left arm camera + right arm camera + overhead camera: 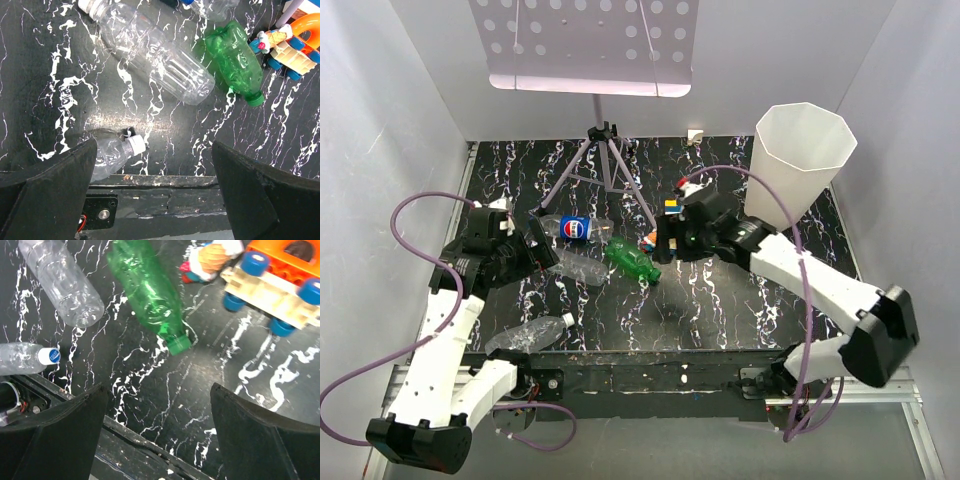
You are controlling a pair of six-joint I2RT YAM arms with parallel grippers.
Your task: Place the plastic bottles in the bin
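White translucent bin [803, 150] stands far right, well apart from the plastic bottles [575, 265] lying at centre. Left gripper [154, 150] and right gripper [157, 390] hover with jaws apart, empty. Approach step, apparently: the right gripper should descend and close across the green bottle [147, 290] beneath it

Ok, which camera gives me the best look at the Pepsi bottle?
The top external view: the Pepsi bottle lies whole there on its side, blue label showing. The left wrist view catches only a clear sliver of it at its top edge. The right wrist view does not show it.
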